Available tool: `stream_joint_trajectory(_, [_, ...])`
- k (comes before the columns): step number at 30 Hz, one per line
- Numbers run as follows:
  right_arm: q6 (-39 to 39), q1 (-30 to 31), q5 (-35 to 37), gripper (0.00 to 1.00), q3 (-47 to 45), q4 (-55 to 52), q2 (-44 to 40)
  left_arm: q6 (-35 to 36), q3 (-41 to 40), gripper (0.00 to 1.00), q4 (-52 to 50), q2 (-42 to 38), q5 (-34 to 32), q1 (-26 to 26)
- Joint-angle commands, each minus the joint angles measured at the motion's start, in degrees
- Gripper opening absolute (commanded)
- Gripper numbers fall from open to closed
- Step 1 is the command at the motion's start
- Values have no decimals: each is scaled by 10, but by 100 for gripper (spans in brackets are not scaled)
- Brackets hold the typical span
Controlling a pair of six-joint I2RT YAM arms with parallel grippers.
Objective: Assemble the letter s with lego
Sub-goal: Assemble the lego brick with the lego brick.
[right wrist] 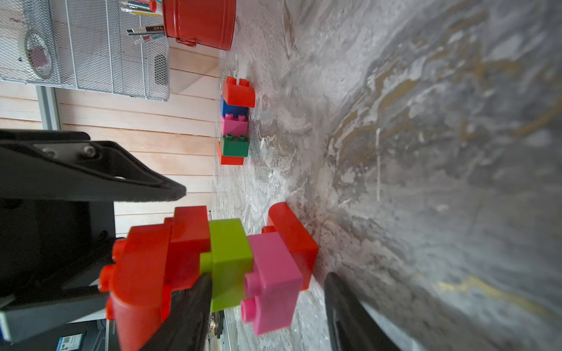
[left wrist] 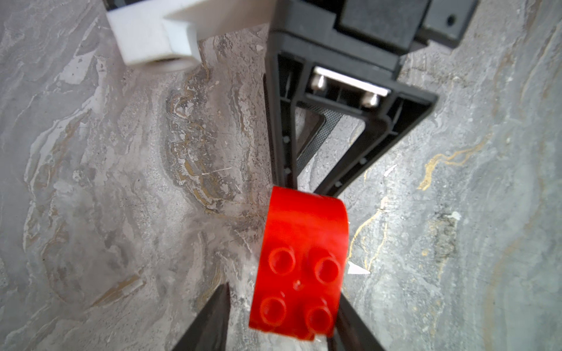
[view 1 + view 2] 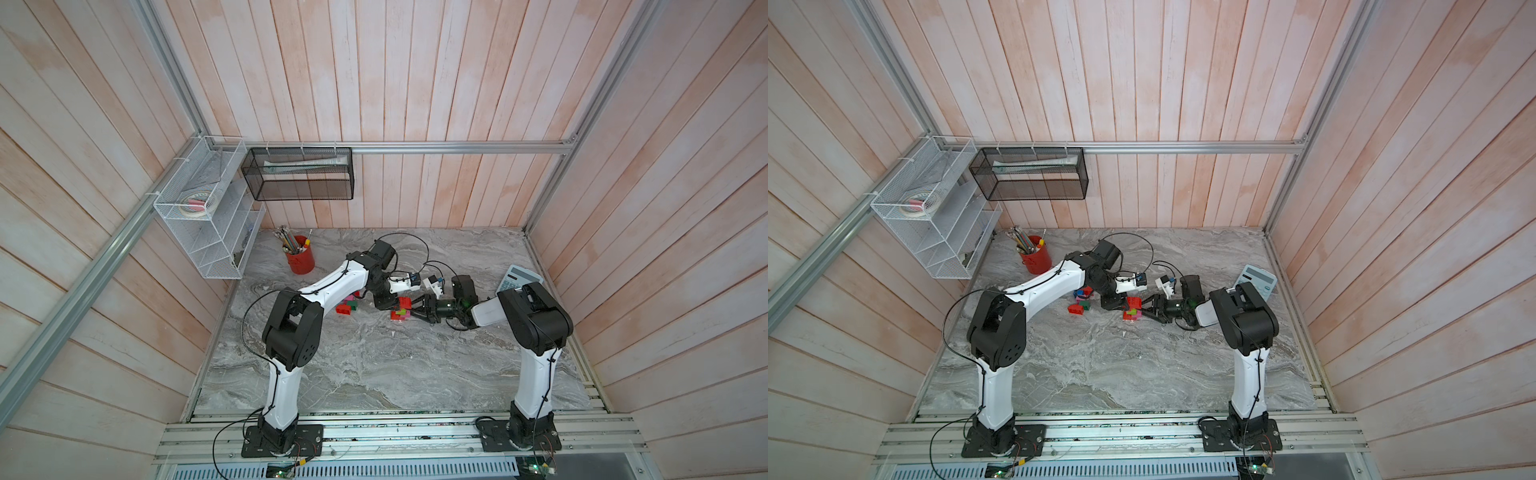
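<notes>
A chain of joined lego [image 3: 400, 311] lies mid-table between my two grippers. In the right wrist view it runs from a rounded red brick [image 1: 137, 273] through a red one, a lime brick [image 1: 231, 258] and a pink brick [image 1: 273, 279] to a red brick [image 1: 292, 234] by the table. My left gripper [image 2: 284, 291] straddles the rounded red brick [image 2: 299, 261]: one finger touches it and the other stands clear, so it is open. My right gripper [image 1: 267, 276] is open around the lime and pink bricks, with a small gap on the table side.
Loose lego [image 3: 348, 305] lies left of the chain: red [image 1: 238, 92], blue [image 1: 231, 106], pink [image 1: 233, 124], dark green [image 1: 234, 146] and red bricks side by side. A red pencil cup [image 3: 300, 259] stands at the back left, a calculator [image 3: 517, 278] at the right, and a white wire rack [image 3: 208, 216] on the left wall.
</notes>
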Motion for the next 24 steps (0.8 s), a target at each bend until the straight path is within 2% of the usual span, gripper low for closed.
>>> stream_joint_trajectory(1, [-7, -3, -1, 63, -17, -19, -13, -3, 12, 55, -4, -1, 16, 4])
stream_joint_trajectory(15, [-83, -25, -1, 64, -41, -59, -68, -12, 11, 68, -7, -26, 50, 14])
stream_joint_trajectory(18, [-176, -24, 33, 64, -53, -98, -111, -22, 16, 71, -10, -35, 71, 22])
stream_joint_trajectory(20, [-265, -17, 80, 64, -64, -122, -147, -32, 16, 73, -9, -47, 94, 33])
stream_joint_trajectory(24, [-373, 2, 168, 65, -125, -35, -210, -45, 18, 78, -10, -68, 110, 45])
